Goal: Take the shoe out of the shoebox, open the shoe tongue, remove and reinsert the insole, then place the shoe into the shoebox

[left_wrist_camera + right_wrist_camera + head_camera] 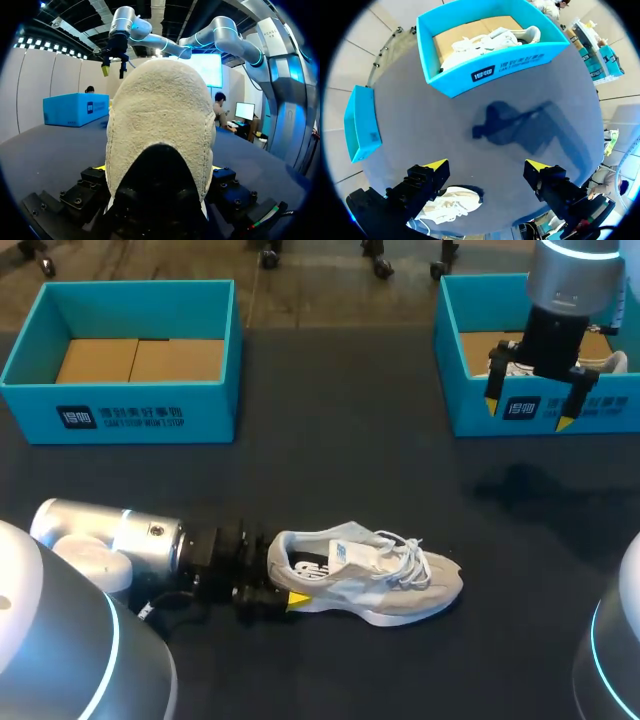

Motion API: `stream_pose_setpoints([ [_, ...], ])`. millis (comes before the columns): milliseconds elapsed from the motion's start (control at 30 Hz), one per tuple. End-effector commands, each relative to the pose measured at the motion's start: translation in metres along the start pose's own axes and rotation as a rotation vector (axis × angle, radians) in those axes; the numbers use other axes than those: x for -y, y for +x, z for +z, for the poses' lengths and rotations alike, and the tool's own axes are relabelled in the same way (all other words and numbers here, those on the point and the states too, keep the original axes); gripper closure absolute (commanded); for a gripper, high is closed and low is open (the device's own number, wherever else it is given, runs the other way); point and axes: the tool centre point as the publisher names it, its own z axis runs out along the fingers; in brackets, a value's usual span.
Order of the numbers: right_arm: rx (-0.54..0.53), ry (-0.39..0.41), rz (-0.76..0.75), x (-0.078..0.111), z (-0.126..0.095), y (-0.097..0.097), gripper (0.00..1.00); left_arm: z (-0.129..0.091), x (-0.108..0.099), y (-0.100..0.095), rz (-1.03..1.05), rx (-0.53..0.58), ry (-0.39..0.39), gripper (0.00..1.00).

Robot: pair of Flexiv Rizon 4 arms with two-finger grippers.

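- Head view: the shoe (375, 575) is sitting upright on the desk (330, 460) in the lower middle, toe pointing right.
- The left fingers (297, 597) are clamping its heel from both sides.
- The right fingers (566, 423) are hanging spread wide, holding nothing, at the upper right over the right box (480, 420), which is holding a second shoe (612, 363).
- The left box (120, 410) is standing at the upper left.

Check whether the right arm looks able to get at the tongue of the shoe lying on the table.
Probably yes. The right gripper hangs open and empty over the right shoebox, with bare table between it and the shoe. The left gripper clamps only the heel, leaving the tongue uncovered.
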Motion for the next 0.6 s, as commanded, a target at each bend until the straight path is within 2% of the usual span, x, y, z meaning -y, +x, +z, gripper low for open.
stream_pose_setpoints([
  [33, 0.000, -0.002, 0.000, 0.000, 0.001, 0.000, 0.00, 0.011, -0.006, -0.008, -0.005, -0.005, -0.005, 1.00],
  [200, 0.000, -0.002, 0.000, 0.000, 0.001, 0.000, 0.00, 0.011, -0.007, -0.014, -0.012, -0.006, -0.004, 1.00],
  [533, 0.000, -0.002, 0.000, 0.000, 0.001, 0.000, 0.00, 0.012, -0.008, -0.015, -0.017, -0.015, -0.004, 1.00],
  [600, 0.025, 0.012, 0.027, 0.008, 0.003, 0.015, 0.00, 0.012, -0.008, -0.015, -0.017, -0.015, -0.004, 1.00],
])
